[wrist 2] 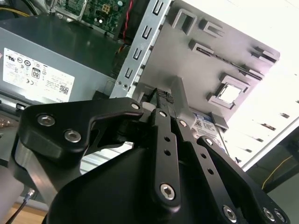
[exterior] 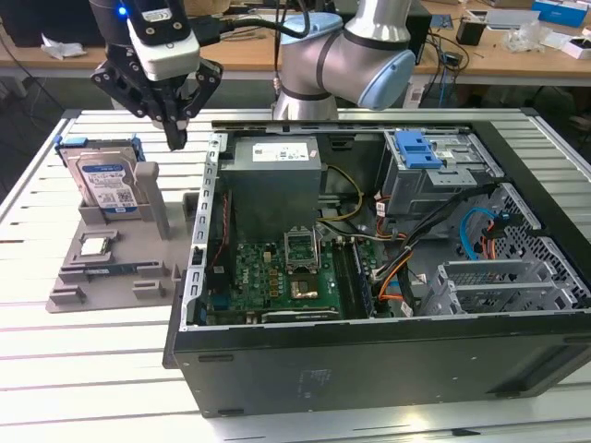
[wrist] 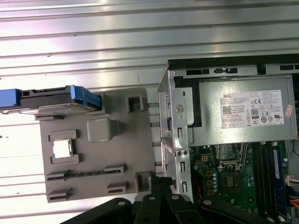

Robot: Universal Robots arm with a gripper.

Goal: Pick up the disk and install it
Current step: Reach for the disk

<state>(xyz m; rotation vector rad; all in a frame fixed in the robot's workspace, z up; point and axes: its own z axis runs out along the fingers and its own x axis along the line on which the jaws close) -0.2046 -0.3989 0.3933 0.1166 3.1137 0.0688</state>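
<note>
- Gripper [exterior: 175, 138]: fingers pressed together, no gap seen, holding nothing. Tips also seen in second wrist view [wrist 2: 165, 96].
- Hangs above the gap btwn grey fixture [exterior: 115, 272] and open PC case [exterior: 369, 360], near the disk but apart from it.
- Disk [exterior: 107, 185] stands on edge in a slot at the fixture's back, blue bracket round it, label facing the camera; exterior view's left of gripper. First wrist view shows it edge-on [wrist: 56, 100].
- Small silver chip [exterior: 95, 245] sits in a fixture pocket in front of the disk.
- Blue latch [exterior: 415, 149] atop the drive cage inside the case.

White label [wrist: 252, 109] with certification marks on power supply [wrist: 210, 126]; blue-and-white printed label [exterior: 111, 192] on disk [exterior: 102, 149].
</note>
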